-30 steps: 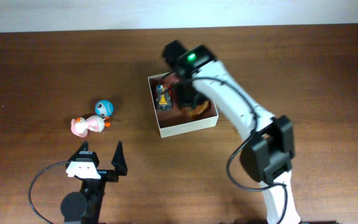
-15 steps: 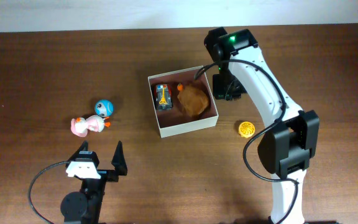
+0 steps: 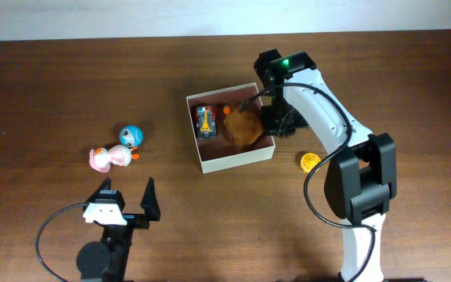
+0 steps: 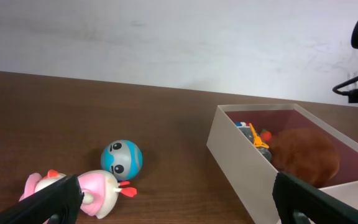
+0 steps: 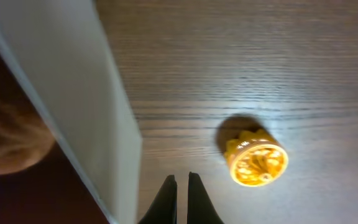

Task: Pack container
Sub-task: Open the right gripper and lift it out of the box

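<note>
One second ago the right arm was reaching down into the container (image 3: pixel 237 162) and hid most of what is inside. Now it has come out and stands over the right wall of the container, on the side where an orange round piece (image 3: pixel 310 161) lies on the counter (image 3: pixel 53 86). The right end effector (image 5: pixel 180 180) is closed, its two fingers pressed together with nothing between them. In the right wrist view it points down at bare counter just beside the outer wall of the container, and the orange round piece is near it but not touching.

The container sits about in the middle of the counter, a little to the right. A brown plush toy (image 3: pixel 243 127) is now seen lying inside it, next to a small blue and yellow toy (image 3: pixel 204 121). I judge from this that the plush toy was just delivered and that the right arm is free for the next object, most probably the orange round piece; for that the fingers must first open.

The left end effector (image 3: pixel 127 192) is wide open and holds nothing, as before, near the front edge. A blue ball-shaped toy (image 3: pixel 131 136) and a pink duck toy (image 3: pixel 110 157) are outside, well apart from the container on its left, so the packing is only partly done
</note>
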